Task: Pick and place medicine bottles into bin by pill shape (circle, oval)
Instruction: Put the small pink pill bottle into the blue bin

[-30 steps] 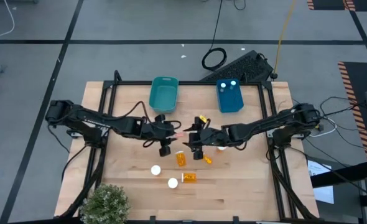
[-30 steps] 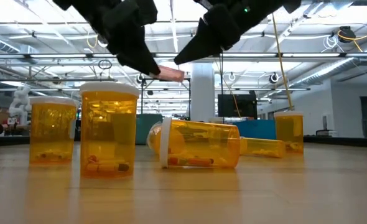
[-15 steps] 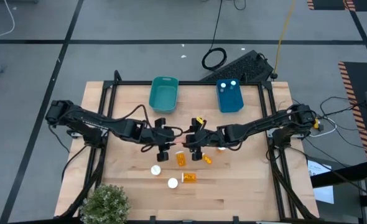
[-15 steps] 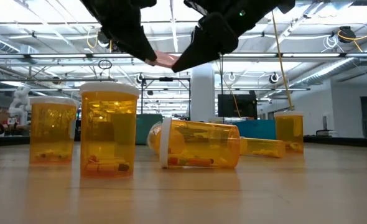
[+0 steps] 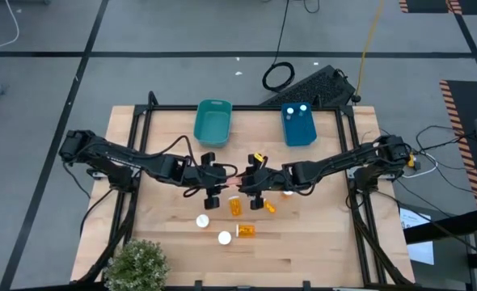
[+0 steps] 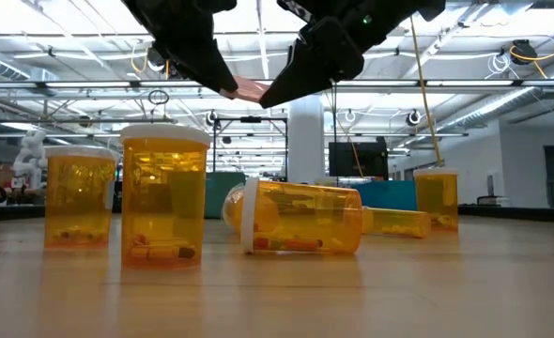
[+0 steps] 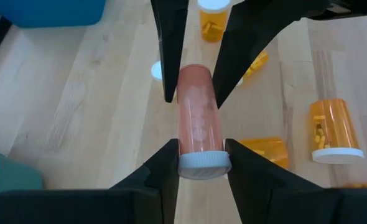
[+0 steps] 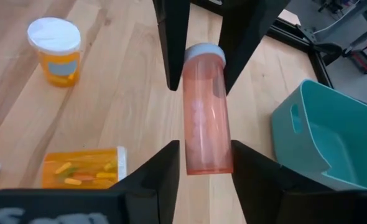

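Since a second ago both arms have stayed together above the table's middle. Left gripper (image 7: 196, 163) is clamping the white-capped end of a slim pinkish translucent bottle (image 7: 196, 121), round pills inside, while the right gripper (image 8: 204, 163) is closing on its base; the bottle is hanging horizontally between them (image 5: 234, 179). At 12 o'clock are sitting a teal bin (image 5: 213, 122) and a blue bin (image 5: 298, 128) holding two capped bottles. Orange bottles (image 6: 164, 202) are standing or lying at 6 o'clock.
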`<state>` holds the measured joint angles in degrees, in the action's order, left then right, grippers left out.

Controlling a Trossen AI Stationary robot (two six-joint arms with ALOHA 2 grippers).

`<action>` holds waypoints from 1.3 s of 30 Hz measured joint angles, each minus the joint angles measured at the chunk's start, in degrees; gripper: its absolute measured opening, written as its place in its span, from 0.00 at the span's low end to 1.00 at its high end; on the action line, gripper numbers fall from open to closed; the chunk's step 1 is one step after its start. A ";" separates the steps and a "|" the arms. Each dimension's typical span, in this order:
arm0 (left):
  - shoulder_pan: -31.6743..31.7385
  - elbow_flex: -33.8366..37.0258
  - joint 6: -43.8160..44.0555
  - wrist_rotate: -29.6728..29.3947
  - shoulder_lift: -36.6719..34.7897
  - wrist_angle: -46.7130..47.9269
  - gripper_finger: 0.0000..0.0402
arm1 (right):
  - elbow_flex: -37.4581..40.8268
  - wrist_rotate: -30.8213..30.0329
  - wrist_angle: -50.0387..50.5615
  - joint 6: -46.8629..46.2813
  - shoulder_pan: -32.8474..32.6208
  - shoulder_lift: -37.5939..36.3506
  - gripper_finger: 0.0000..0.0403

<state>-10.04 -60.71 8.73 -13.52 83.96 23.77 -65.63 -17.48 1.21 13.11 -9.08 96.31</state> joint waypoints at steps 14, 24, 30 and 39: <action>-1.38 0.00 -0.55 -4.86 0.00 -0.66 0.50 | 0.00 0.03 0.42 0.01 -0.02 -0.04 0.24; -3.89 0.00 -4.32 -10.91 -1.55 -2.66 0.57 | 0.04 -0.08 2.04 -0.23 -0.02 -0.30 0.25; -6.38 0.00 -5.22 -17.08 -5.90 -0.20 0.57 | 0.07 -0.26 8.67 -1.39 0.03 -4.06 0.25; -5.62 10.28 -4.64 -23.67 -10.41 -8.89 0.57 | 10.44 -0.11 2.74 -4.69 1.38 -16.22 0.25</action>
<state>-15.66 -50.43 4.10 -37.19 73.56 14.88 -55.18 -17.59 3.95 8.42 -7.70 80.09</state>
